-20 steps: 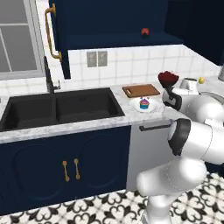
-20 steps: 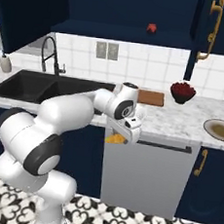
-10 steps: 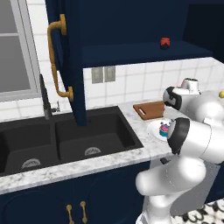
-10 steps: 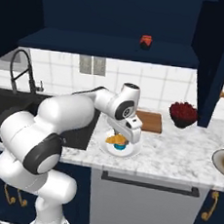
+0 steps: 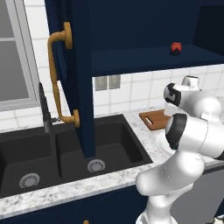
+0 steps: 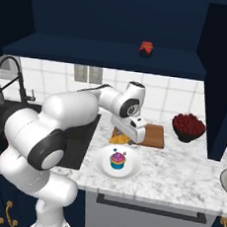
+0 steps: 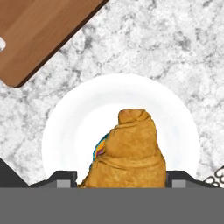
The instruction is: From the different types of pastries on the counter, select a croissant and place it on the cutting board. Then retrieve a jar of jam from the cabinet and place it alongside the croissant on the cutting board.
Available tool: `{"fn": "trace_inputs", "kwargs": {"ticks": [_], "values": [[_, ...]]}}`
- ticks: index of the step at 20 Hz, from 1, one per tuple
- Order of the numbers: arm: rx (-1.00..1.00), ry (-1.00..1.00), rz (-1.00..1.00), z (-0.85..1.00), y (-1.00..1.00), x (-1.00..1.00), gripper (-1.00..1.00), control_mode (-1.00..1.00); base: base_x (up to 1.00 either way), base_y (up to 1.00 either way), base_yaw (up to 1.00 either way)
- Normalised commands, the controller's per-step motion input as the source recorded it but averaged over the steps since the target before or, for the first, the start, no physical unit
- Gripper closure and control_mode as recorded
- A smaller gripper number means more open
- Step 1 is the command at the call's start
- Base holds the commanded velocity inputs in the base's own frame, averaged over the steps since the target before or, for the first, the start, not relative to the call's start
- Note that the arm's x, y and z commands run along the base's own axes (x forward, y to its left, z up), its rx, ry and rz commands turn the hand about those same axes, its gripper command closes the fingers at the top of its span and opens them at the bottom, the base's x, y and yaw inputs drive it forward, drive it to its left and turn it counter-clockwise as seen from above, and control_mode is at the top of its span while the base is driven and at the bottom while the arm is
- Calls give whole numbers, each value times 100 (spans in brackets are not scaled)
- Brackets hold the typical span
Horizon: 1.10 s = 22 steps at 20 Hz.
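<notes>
- Looking along the hand, you see the croissant (image 7: pixel 129 153) clamped between the two finger tips, which stand only as far apart as the pastry is wide.
- In that same view the croissant hangs above a round white plate (image 7: pixel 78 113), and a sliver of the cupcake (image 7: pixel 99 151) peeks out at the croissant's left edge.
- From the right base camera you find the gripper (image 6: pixel 125 135) over the counter (image 6: pixel 179 167), with the croissant (image 6: pixel 118 139) showing orange at its lower left side.
- There the gripper sits just at the near left corner of the cutting board (image 6: pixel 154 134), between the board and the plate (image 6: pixel 129 169).
- The cupcake (image 6: pixel 117 160) stands upright in the middle of that plate, pink frosting on a blue wrapper.
- You can see the board lying flat against the tiled wall, with a dark bowl of red berries (image 6: pixel 188 126) to its right.
- The jar of jam (image 6: pixel 146 49) stands on the shelf of the open cabinet (image 6: pixel 106 55), above the board.
- From the left base camera the jar (image 5: pixel 176 48) shows on the same shelf, and the open cabinet door (image 5: pixel 78 74) with its curved brass handle (image 5: pixel 59 78) hangs over the black sink (image 5: pixel 65 153).
- In that view the arm hides the croissant; one end of the board (image 5: pixel 153 119) shows behind it.
</notes>
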Motion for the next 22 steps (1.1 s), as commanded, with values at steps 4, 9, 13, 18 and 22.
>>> {"fn": "trace_inputs", "kwargs": {"ticks": [4, 9, 13, 18, 22], "values": [[0, 0, 0, 0, 0, 0, 100, 100, 11, 0, 0], [0, 0, 0, 0, 0, 0, 100, 100, 9, 0, 0], [0, 0, 0, 0, 0, 0, 100, 100, 62, 0, 0], [0, 0, 0, 0, 0, 0, 100, 100, 73, 0, 0], [0, 0, 0, 0, 0, 0, 100, 100, 9, 0, 0]]}}
